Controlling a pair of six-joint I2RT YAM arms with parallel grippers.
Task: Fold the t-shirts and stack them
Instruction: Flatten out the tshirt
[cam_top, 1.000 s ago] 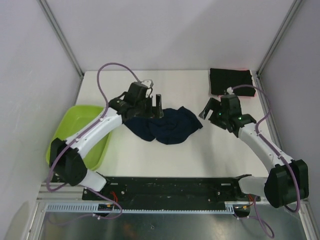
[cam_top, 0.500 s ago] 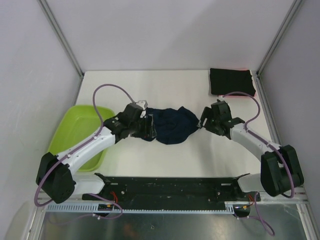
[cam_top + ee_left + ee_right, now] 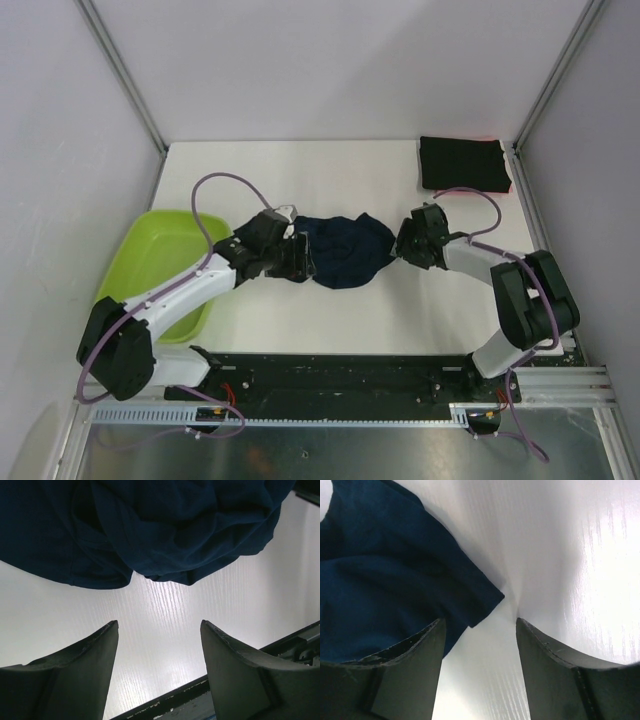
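Table: white flat table [image 3: 330,310] carrying everything, largest thing in view.
Tub: lime-green plastic tub [image 3: 150,255] at the table's left edge, beside the left arm.
Navy shirt: crumpled dark navy blue cloth t-shirt [image 3: 345,250] lying unfolded mid-table, between the two arms.
Black shirt: black cloth t-shirt [image 3: 462,163], already folded flat at the far right corner, a thin red-pink edge showing along its near side.
Left gripper [image 3: 159,630]: low at the navy shirt's left edge; fingers spread, nothing between them, cloth just ahead.
Right gripper [image 3: 480,625]: low at the shirt's right edge; fingers spread, a corner of cloth lying at the gap, not pinched.
Step in hand: judging by this, both arms are set to take hold of the navy shirt's opposite edges.
Next move: each pair of fingers needs to reach over a cloth edge and close, then pull apart to spread the shirt flat.
Writing: no brands, labels or text readable.
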